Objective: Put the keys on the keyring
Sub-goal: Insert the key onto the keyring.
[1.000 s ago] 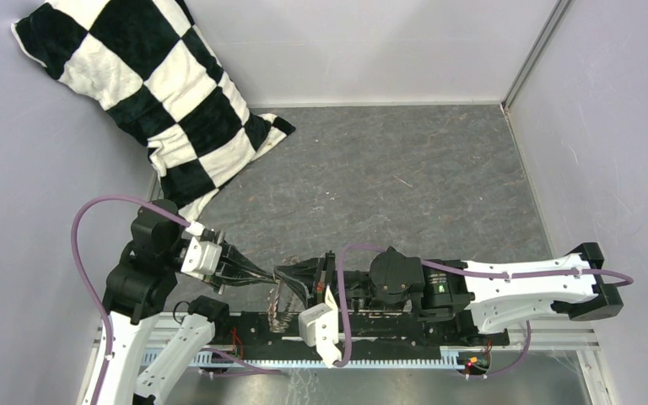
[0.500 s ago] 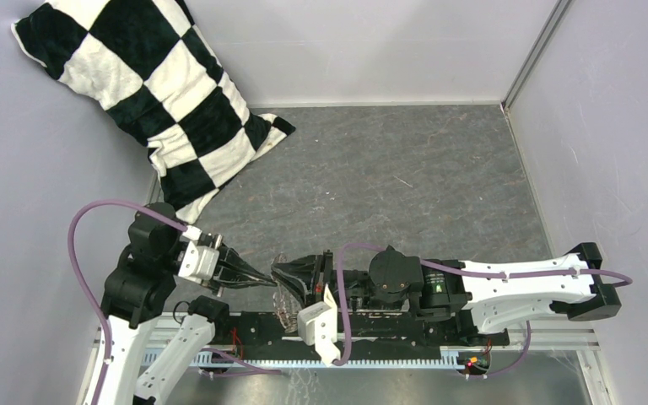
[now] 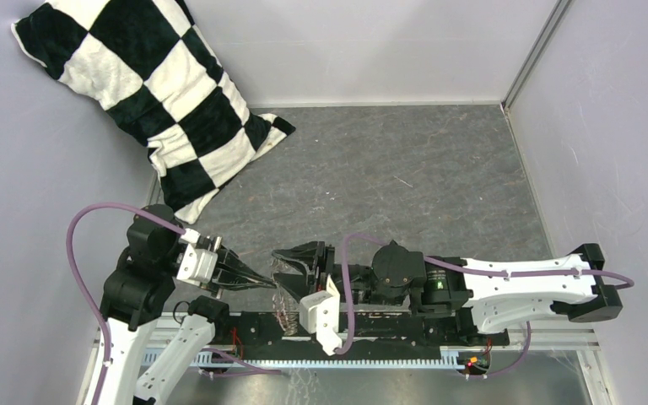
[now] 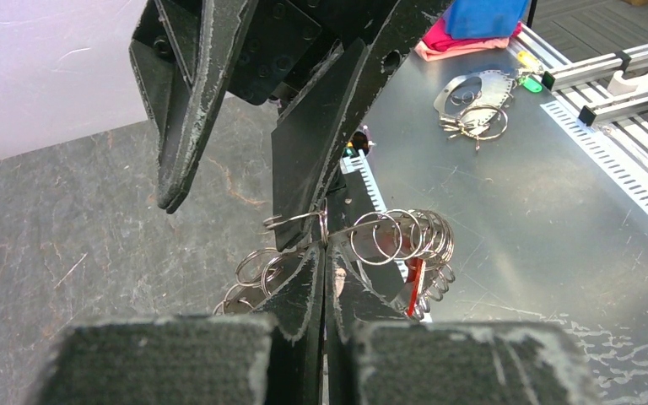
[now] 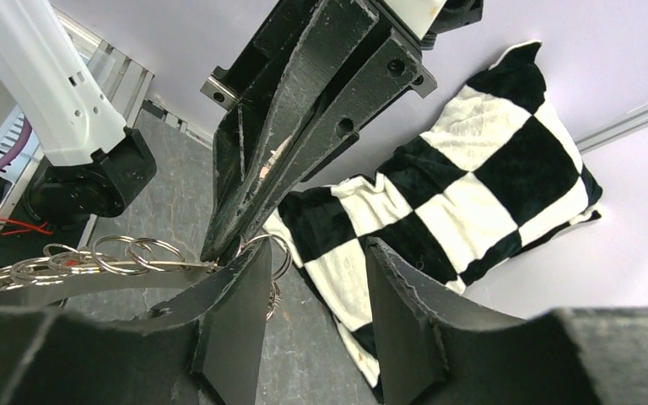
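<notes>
The left claw (image 4: 325, 257) is pressed together on one ring of the keyring (image 4: 398, 239), holding the chain up over the desk's (image 3: 405, 160) near edge, probably to present a ring. The right claw (image 5: 312, 274) stands spread beside it, empty. I cannot make out the key.

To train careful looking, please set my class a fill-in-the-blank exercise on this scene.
1. The left gripper is ____ on the keyring.
2. The right gripper has its jaws ____.
3. The small tag on the keyring is ____ in colour.
4. The pillow in the far corner is checked black and ____.

Missing words: shut; open; red; white.
</notes>
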Action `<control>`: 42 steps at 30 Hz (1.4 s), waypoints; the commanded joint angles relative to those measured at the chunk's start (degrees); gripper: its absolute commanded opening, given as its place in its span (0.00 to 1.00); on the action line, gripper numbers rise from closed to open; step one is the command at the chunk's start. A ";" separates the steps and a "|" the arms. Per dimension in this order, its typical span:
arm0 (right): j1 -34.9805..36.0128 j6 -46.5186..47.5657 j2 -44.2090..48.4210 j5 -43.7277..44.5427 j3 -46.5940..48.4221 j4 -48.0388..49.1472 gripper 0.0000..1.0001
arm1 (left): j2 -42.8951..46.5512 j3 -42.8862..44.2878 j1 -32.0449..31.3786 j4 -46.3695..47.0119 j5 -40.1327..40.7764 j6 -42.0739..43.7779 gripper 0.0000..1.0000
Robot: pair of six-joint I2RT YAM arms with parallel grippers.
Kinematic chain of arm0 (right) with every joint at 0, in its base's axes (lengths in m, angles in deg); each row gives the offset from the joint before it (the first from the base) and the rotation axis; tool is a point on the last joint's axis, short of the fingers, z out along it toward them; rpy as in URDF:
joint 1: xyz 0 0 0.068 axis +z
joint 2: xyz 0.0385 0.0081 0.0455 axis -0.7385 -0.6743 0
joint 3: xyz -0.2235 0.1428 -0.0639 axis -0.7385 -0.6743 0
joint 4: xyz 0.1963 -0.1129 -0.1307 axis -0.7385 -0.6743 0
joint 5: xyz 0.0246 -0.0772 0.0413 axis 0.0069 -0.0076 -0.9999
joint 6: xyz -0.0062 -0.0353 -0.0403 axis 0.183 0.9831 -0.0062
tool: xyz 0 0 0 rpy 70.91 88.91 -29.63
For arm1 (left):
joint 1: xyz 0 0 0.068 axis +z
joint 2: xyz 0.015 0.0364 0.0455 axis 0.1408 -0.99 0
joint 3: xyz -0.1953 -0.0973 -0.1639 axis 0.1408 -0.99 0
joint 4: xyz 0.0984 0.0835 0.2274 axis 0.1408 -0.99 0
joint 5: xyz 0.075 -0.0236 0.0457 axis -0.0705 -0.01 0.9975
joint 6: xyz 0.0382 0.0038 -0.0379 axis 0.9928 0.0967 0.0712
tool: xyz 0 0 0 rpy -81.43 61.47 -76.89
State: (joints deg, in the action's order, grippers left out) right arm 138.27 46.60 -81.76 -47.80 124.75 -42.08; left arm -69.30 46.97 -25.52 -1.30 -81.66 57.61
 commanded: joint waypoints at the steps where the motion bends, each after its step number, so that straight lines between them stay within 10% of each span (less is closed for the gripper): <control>1: -1.14 -2.35 1.91 -2.24 3.83 -1.19 0.51 | 0.44 0.20 0.03 1.52 -1.79 1.13 0.02; 42: -7.97 1.64 -7.28 -20.64 19.95 -22.43 0.48 | 0.49 0.29 0.03 1.58 -2.34 1.57 0.02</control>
State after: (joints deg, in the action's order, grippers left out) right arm 130.62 47.08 -89.17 -66.53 141.74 -63.55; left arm -68.84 46.94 -25.52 -1.10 -81.84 57.65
